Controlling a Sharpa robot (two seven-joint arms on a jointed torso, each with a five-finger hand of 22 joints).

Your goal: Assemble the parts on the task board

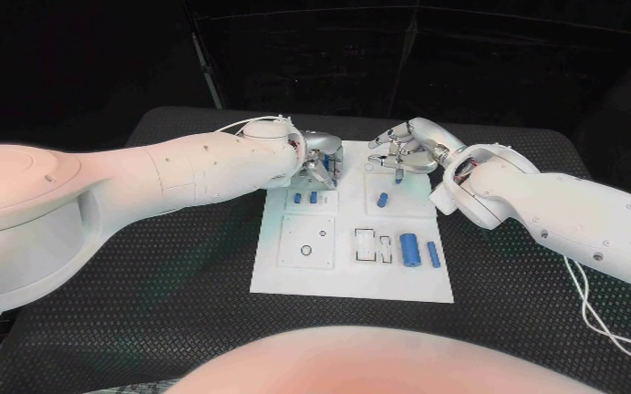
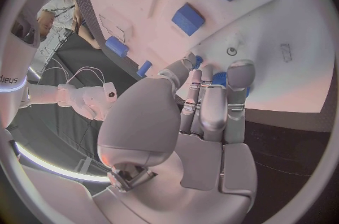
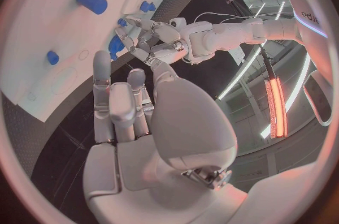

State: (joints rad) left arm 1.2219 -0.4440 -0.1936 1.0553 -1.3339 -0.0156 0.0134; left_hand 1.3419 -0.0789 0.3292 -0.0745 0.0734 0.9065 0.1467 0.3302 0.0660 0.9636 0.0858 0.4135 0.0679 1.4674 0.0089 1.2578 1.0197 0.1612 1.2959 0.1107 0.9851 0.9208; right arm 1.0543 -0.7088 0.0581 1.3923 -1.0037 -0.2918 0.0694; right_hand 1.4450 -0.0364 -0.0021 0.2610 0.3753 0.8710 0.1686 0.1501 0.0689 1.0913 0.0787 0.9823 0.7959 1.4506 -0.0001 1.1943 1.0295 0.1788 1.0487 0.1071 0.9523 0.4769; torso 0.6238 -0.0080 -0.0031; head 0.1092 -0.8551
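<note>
The white task board [image 1: 355, 266] lies in the middle of the black table. My left hand [image 1: 315, 159] hangs over its far left corner, and its fingertips [image 2: 240, 74] close round a small blue part [image 2: 220, 78] just above the plate. My right hand [image 1: 401, 152] hovers over the far right corner with its fingers [image 3: 102, 74] partly closed and nothing in them. Two small blue parts [image 1: 305, 198] sit near my left hand. A blue cylinder [image 1: 383, 200] lies below my right hand. A wider blue block [image 1: 409, 248] and a slim blue piece [image 1: 433, 254] rest at the board's near right.
The board carries a square plate with a small ring hole [image 1: 306, 250] and two narrow rectangular slots [image 1: 372, 246]. Black ribbed table [image 1: 158, 321] surrounds the board. A white cable [image 1: 592, 312] trails off my right arm at the table's right edge.
</note>
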